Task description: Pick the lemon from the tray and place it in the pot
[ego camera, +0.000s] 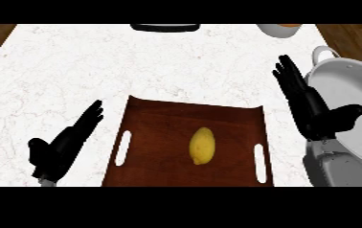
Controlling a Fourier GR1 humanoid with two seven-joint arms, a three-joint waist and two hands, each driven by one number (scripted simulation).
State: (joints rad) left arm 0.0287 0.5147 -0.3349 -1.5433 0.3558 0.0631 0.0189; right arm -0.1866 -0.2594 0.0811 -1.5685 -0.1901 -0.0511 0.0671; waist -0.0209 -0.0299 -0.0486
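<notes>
A yellow lemon (202,145) lies near the middle of a dark brown wooden tray (163,121) at the bottom centre of the head view. At the right edge stands a white pot (338,81) with a loop handle at its far side, partly cut off by the frame. My right hand (305,100) is open, fingers straight, between the tray's right side and the pot, overlapping the pot's near rim. My left hand (65,143) is open and rests left of the tray, fingers pointing up. Neither hand touches the lemon.
White marble counter (141,64) spreads beyond the tray. A dark flat object (164,27) sits at the far edge, centre. A pale bowl with an orange inside (279,29) stands at the far right. Brown wood (343,35) shows past the counter's right corner.
</notes>
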